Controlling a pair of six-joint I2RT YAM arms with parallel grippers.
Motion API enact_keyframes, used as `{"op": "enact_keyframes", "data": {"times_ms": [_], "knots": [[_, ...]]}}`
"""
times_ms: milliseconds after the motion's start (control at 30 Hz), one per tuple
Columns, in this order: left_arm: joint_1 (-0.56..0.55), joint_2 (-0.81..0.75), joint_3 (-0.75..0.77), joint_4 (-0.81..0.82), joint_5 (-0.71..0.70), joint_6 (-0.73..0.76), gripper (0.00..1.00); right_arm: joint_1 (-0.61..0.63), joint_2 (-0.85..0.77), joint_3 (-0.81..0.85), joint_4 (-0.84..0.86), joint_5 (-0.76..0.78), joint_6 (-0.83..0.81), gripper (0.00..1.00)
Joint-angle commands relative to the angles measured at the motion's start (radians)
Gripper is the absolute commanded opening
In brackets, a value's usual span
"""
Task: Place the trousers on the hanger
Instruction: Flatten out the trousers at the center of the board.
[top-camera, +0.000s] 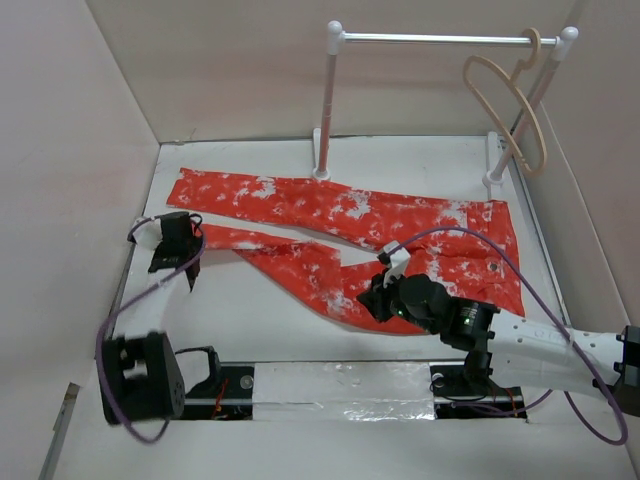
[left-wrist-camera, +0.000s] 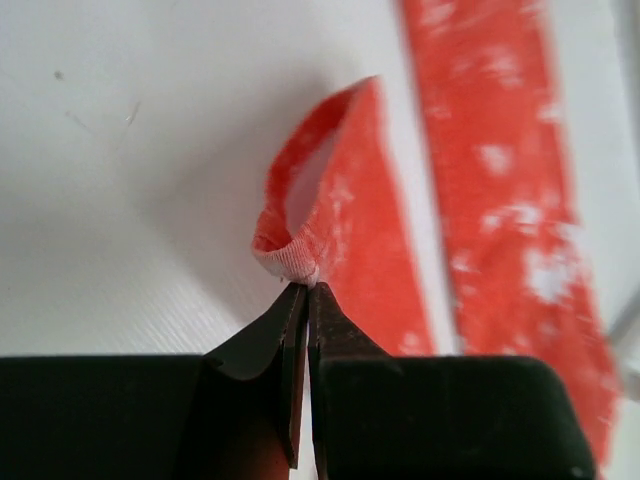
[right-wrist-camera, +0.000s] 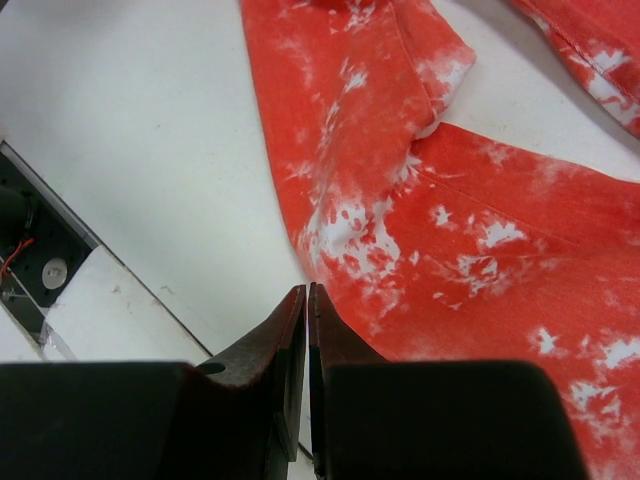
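The orange-red trousers (top-camera: 400, 215) with white blotches lie flat on the white table, both legs pointing left. My left gripper (top-camera: 195, 240) is at the cuff of the nearer leg. In the left wrist view it (left-wrist-camera: 305, 287) is shut on the cuff hem, and the trousers (left-wrist-camera: 350, 200) stand up in a small loop above the tips. My right gripper (top-camera: 372, 300) is at the front edge of the nearer leg. Seen from its wrist, its jaws (right-wrist-camera: 307, 290) are shut at the border of the trousers (right-wrist-camera: 450, 230). The pale hanger (top-camera: 510, 105) hangs from the rail at the back right.
A white rack (top-camera: 327, 100) with a metal rail (top-camera: 440, 39) stands at the back, one post touching the far leg. Walls close in the left, back and right. The arms' base strip (top-camera: 340, 385) runs along the near edge and also shows as the base strip (right-wrist-camera: 60, 300).
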Motion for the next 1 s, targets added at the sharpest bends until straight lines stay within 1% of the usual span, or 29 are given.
{"op": "enact_keyframes", "data": {"times_ms": [0,33,67,100,167,200,267,300,367,400,467,500,567,600,633,667,700,733,767,800,867,900,967], "knots": [[-0.029,-0.268,-0.032,-0.058,-0.003,0.035,0.00,0.010,-0.010,0.026,0.021,0.018,-0.004,0.10],[-0.029,-0.322,-0.032,-0.078,0.000,0.041,0.00,0.010,-0.010,0.028,0.020,0.016,-0.004,0.10],[-0.029,-0.363,-0.025,-0.135,-0.006,0.051,0.00,0.010,-0.010,0.034,0.022,0.012,-0.007,0.10],[-0.029,-0.446,0.003,-0.166,-0.011,0.062,0.00,0.010,-0.009,0.037,0.020,0.010,-0.006,0.10],[-0.029,-0.509,0.046,-0.248,-0.035,0.082,0.00,0.010,-0.001,0.052,0.020,0.018,-0.013,0.10],[-0.029,-0.549,0.096,-0.269,-0.040,0.107,0.00,0.010,0.004,0.060,0.022,0.030,-0.016,0.10],[-0.029,-0.563,0.156,-0.319,-0.046,0.118,0.00,0.010,0.019,0.088,0.005,0.048,-0.027,0.10],[-0.029,-0.559,0.217,-0.332,-0.043,0.127,0.00,0.019,0.025,0.115,0.002,0.070,-0.030,0.10],[-0.029,-0.540,0.276,-0.348,-0.031,0.134,0.00,0.019,0.045,0.141,-0.001,0.091,-0.047,0.10],[-0.029,-0.511,0.322,-0.347,-0.029,0.140,0.00,0.019,0.054,0.155,-0.003,0.111,-0.048,0.11],[-0.029,-0.473,0.353,-0.335,-0.060,0.160,0.00,0.019,0.091,0.187,-0.003,0.128,-0.062,0.11],[-0.029,-0.417,0.359,-0.326,-0.076,0.164,0.00,0.005,0.106,0.197,-0.003,0.137,-0.065,0.11],[0.014,-0.338,0.360,-0.297,-0.071,0.167,0.00,-0.009,0.137,0.227,-0.015,0.133,-0.064,0.11],[0.031,-0.247,0.356,-0.287,-0.049,0.158,0.00,-0.019,0.161,0.235,-0.017,0.125,-0.065,0.11],[0.040,-0.194,0.354,-0.274,-0.034,0.148,0.00,-0.019,0.171,0.243,-0.018,0.122,-0.065,0.11],[0.040,-0.148,0.357,-0.252,-0.038,0.132,0.00,-0.019,0.177,0.250,-0.017,0.124,-0.065,0.11],[0.040,-0.047,0.379,-0.241,-0.046,0.125,0.00,-0.019,0.180,0.252,-0.015,0.124,-0.068,0.11],[0.040,0.002,0.396,-0.235,-0.051,0.125,0.00,-0.019,0.180,0.255,-0.017,0.122,-0.068,0.11],[0.040,0.048,0.420,-0.234,-0.067,0.122,0.00,-0.019,0.179,0.252,-0.014,0.122,-0.070,0.11],[0.040,0.137,0.478,-0.241,-0.074,0.119,0.00,-0.019,0.177,0.252,-0.012,0.122,-0.076,0.11],[0.040,0.219,0.540,-0.256,-0.075,0.118,0.00,-0.019,0.171,0.250,-0.012,0.121,-0.081,0.11],[0.040,0.292,0.601,-0.258,-0.074,0.127,0.00,-0.019,0.168,0.249,-0.012,0.119,-0.081,0.11],[0.040,0.360,0.652,-0.264,-0.078,0.130,0.00,-0.019,0.157,0.244,-0.009,0.115,-0.081,0.11]]}}
